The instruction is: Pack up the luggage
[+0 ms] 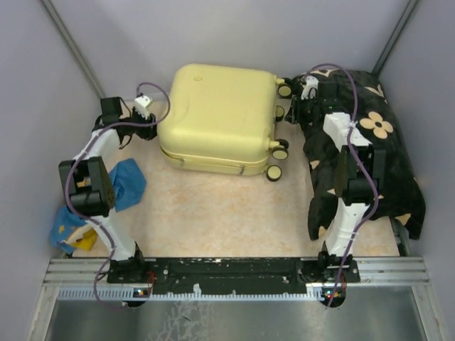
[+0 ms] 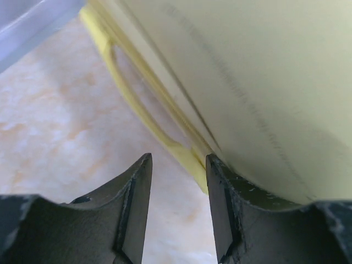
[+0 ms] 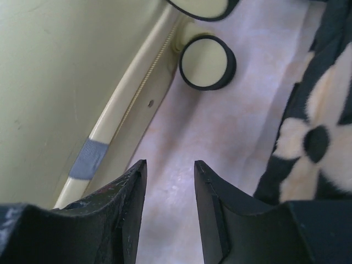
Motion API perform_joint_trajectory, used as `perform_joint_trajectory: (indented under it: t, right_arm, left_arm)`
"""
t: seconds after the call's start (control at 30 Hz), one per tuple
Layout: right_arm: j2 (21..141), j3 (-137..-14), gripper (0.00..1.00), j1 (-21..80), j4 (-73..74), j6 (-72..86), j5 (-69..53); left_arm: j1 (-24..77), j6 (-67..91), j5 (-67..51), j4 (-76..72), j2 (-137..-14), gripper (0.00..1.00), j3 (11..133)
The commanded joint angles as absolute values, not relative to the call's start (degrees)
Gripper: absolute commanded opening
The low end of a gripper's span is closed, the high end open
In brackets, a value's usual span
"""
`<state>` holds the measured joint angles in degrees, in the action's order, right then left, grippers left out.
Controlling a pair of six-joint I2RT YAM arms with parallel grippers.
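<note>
You had two arms built of white moulded links and blocky black joint housings, the left arm [image 1: 114,231] and the right arm [image 1: 345,217], both bolted to one black base rail [image 1: 227,268]. A thin purple cable [image 1: 69,188] looped loosely along each. Your left pincer [image 2: 179,159] and right pincer [image 3: 170,164] each showed two matte black fingers, tapered to the tip, scuffed and pale-flecked along their edges.

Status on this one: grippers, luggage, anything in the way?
Left gripper jaws apart, empty, by handle. Right gripper jaws apart, empty, near wheels. Luggage shut, lying flat. Black flowered cloth beside it.
</note>
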<state>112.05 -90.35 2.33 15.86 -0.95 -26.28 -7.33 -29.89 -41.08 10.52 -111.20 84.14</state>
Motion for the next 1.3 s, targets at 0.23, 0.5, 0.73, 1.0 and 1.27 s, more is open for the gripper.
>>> perform_joint_trajectory:
  t: [0.23, 0.5, 0.73, 1.0, 1.27]
  right_arm:
    - [125.63, -104.61, 0.46, 3.81, 11.68, -4.63, -36.96]
    - [127.49, -106.61, 0.50, 12.47, 7.17, -1.91, -41.12]
    - [130.19, -110.82, 0.53, 15.08, 3.50, 1.83, -39.97]
    - [138.91, -126.42, 0.59, 16.31, -0.61, 8.56, -41.60]
    - [141.65, -132.16, 0.63, 17.47, -2.24, 10.81, -39.79]
  left_arm:
    - [-11.70, -7.67, -42.06, 9.13, -92.81, 0.52, 72.78]
    - [-16.22, -1.20, -31.25, 9.36, -94.92, 0.72, 72.05]
    - [-16.01, 1.43, -32.91, 12.87, -99.64, 0.72, 70.55]
    - [-15.69, 5.63, -31.62, 10.47, -101.76, 0.73, 66.85]
    - [-13.87, 9.61, -20.52, 13.72, -102.86, 0.69, 66.49]
